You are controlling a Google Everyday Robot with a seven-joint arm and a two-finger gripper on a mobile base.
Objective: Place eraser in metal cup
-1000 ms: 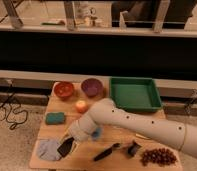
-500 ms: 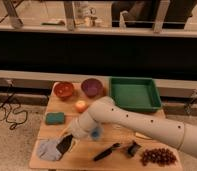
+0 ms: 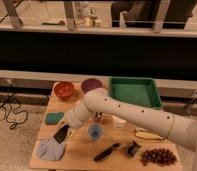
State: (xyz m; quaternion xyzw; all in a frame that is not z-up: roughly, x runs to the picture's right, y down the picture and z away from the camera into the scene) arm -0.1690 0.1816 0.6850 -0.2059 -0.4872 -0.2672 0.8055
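My arm reaches from the right across the middle of the wooden table (image 3: 82, 155). My gripper (image 3: 62, 134) is a dark shape at the arm's left end, just above a grey cloth (image 3: 48, 149) at the front left. A flat black block, possibly the eraser, seems to sit at the gripper, but I cannot separate the two. I cannot pick out the metal cup; the arm covers the table's middle. A small blue cup (image 3: 95, 131) stands just right of the gripper, and a white cup (image 3: 119, 121) stands behind the forearm.
A teal sponge (image 3: 54, 118) lies left of the gripper. A red bowl (image 3: 64, 89), a purple bowl (image 3: 90, 84) and a green tray (image 3: 134, 92) stand at the back. A black-handled tool (image 3: 107, 152), grapes (image 3: 157, 156) and a banana (image 3: 148, 135) lie at the front right.
The gripper end has risen a little and shifted slightly left, from low on the grey cloth to just above its upper edge. The other objects have not moved.
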